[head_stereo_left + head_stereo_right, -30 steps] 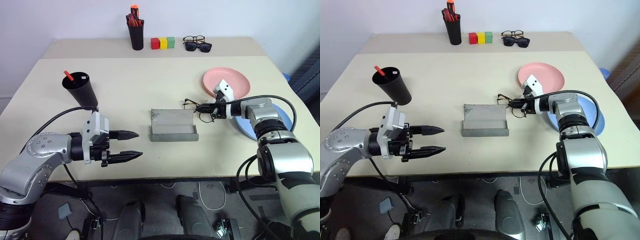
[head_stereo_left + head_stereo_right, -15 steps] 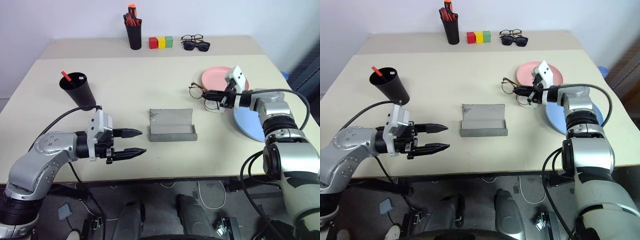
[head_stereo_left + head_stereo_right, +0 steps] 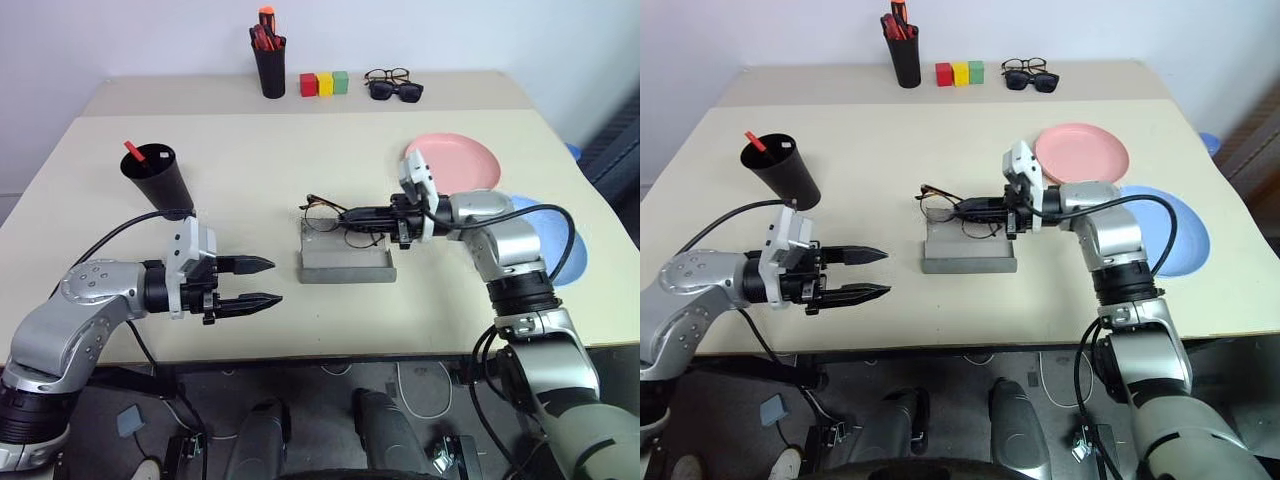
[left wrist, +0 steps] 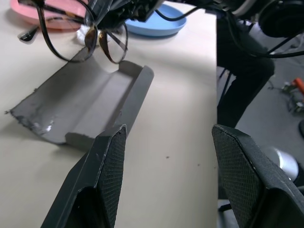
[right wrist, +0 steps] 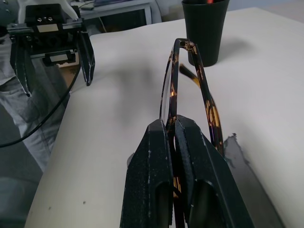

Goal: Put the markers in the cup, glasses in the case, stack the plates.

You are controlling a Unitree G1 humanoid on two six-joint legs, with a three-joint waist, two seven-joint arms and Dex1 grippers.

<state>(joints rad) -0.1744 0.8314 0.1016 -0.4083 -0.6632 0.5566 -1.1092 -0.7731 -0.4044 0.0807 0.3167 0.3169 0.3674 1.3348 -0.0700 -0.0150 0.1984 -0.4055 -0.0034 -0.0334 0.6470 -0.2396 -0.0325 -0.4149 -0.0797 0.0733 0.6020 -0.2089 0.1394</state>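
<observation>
My right gripper is shut on the glasses, thin dark wire-rimmed spectacles, and holds them level just above the back edge of the case. The grey case lies open at the table's middle. My left gripper hovers open and empty near the front edge, left of the case, its fingers pointing at it. The black cup stands at the left with one of the markers poking out. The salmon pink plate and the light blue plate lie side by side at the right.
Along the back edge stand a slim black pen holder with red-orange pens, three coloured blocks and black sunglasses beside another pair of spectacles. Bare tabletop lies between the cup and the case.
My right gripper has carried the glasses leftward from beside the pink plate to above the open case. The left gripper has stayed where it was, still open.
</observation>
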